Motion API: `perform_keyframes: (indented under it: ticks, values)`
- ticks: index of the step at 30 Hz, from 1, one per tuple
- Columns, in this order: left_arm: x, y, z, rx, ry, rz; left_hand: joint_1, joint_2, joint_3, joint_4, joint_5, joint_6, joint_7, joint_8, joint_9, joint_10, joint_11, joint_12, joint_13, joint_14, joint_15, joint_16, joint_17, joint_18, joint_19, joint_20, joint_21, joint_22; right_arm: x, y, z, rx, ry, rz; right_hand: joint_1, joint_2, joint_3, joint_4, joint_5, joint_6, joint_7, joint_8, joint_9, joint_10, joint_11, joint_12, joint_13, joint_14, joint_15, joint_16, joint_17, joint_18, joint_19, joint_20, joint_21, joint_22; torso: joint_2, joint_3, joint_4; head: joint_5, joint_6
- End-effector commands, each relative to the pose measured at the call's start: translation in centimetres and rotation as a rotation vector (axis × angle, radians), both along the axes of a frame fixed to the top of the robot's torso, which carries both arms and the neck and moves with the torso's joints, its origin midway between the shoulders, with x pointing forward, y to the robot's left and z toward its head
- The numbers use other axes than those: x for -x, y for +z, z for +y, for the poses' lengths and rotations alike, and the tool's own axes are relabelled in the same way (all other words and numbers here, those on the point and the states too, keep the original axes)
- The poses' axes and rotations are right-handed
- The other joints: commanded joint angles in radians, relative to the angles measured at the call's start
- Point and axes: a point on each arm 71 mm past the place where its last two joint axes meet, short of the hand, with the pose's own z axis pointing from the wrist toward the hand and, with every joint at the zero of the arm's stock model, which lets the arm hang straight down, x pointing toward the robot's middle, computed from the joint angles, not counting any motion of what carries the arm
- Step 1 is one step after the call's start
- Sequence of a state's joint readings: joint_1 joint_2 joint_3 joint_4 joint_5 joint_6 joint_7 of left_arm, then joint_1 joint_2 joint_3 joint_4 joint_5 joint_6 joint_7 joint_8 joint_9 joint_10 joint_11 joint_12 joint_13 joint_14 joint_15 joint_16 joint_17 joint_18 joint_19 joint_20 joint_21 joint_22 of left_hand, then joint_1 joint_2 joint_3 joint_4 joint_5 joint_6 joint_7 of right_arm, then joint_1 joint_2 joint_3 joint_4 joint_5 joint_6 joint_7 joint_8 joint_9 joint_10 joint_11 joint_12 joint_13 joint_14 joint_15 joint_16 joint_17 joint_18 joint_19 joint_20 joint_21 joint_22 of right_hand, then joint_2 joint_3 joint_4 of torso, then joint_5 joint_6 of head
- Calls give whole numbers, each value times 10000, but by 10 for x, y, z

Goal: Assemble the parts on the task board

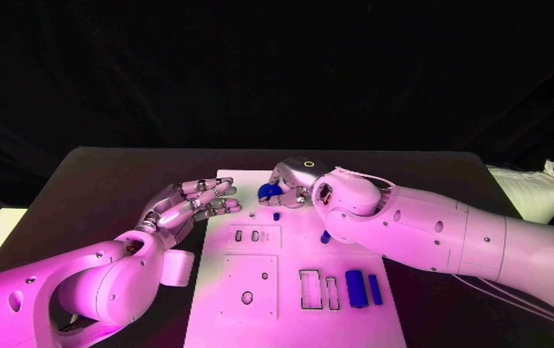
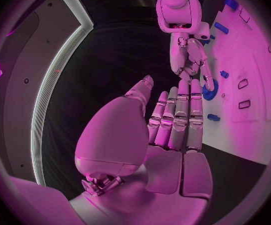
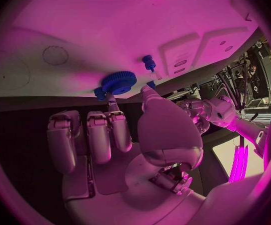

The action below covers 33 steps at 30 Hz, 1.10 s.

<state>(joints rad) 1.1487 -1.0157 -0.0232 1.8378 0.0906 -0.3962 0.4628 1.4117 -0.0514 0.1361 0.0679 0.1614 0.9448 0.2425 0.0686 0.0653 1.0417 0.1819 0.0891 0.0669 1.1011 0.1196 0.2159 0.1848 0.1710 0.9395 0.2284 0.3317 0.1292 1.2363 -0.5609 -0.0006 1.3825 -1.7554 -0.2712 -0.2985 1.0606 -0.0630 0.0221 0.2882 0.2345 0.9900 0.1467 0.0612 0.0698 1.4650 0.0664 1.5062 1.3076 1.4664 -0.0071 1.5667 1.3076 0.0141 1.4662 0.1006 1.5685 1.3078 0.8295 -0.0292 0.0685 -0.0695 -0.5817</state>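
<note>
The job looks only partly done. The right robot hand [image 1: 295, 188] is up at the far end of the white task board [image 1: 260, 284], and its fingertips are closed on a blue gear [image 3: 117, 81] (a little round wheel with teeth), which sits right at the board's face there. I can't tell if the gear is already pushed down on its spot or only being brought to it. A small blue peg [image 3: 149, 61] stands on the board just beside the gear. The left robot hand [image 1: 194, 202] holds nothing; its fingers are stretched out and apart, and it waits by the board's left edge, near the gear but not touching it. More work seems to be left. Two long blue pieces [image 1: 363, 288] lie side by side near the front of the board, next to some open slots [image 1: 318, 290] that have nothing in them, so my guess is those pieces still need to go in. Another small blue piece [image 1: 326, 237] peeks out beside the right arm. The board rests on a black table [image 1: 115, 180], which is flat and dark all around it. Behind the table hangs a black wall or curtain, and a pale thing shows past the table's right side.
</note>
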Motion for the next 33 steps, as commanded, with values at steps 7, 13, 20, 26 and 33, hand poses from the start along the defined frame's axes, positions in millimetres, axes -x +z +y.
perform_keyframes:
  ticks: [7,13,20,26,33]
  values:
    - [1,1,-2,104,-163,-45,-14,105,6,-80,-31,-42,1,0,6,-74,-21,17,-6,-70,34,-51,11,89,-75,-6,-25,-11,1,7,-4,-866,-36,-647,604,514,-91,-67,122,138,-22,54,8,834,-59,85,2351,1044,-30,41,2632,-141,1046,-24,23,2630,3,7,-7,-8,15]
    - [0,1,-1,99,-154,-42,-14,105,6,-80,-31,-42,1,0,6,-74,-21,17,-6,-70,34,-51,11,89,-75,-6,-25,-11,9,18,-13,-2199,662,-1543,1162,486,-14,-210,-159,164,-25,40,0,823,-66,54,2338,1044,-38,41,2632,-141,1046,-34,23,2630,-3,10,-8,-5,47]
    - [0,1,1,79,-110,-42,-6,112,18,-91,-31,-47,3,-1,5,-82,-19,18,-7,-75,36,-54,14,89,-79,-5,-23,-11,18,28,-50,-3523,987,-1085,1385,357,-64,-208,-487,142,-15,36,-7,798,-56,-6,2312,1044,-28,41,2632,-141,1046,-27,23,2630,-21,21,-52,-9,103]
    - [1,1,2,83,-111,-44,-2,113,22,-98,-31,-49,4,-1,5,-84,-19,18,-8,-78,36,-56,15,88,-81,-5,-22,-11,20,32,-106,-4056,212,182,2603,221,192,-971,-454,216,-17,54,1,807,-67,12,2325,1044,-49,41,2632,-141,1046,-42,23,2630,-49,36,-137,-60,137]
    - [1,1,1,121,-154,-72,6,115,28,-106,-31,-49,3,0,5,-86,-19,20,-8,-79,35,-57,16,88,-83,-5,-21,-11,23,28,-162,-4097,-491,1025,3518,-55,400,-1800,-588,179,28,25,-19,813,-42,25,2334,1044,-28,41,2632,-141,1046,-34,23,2630,-70,102,-227,-113,178]
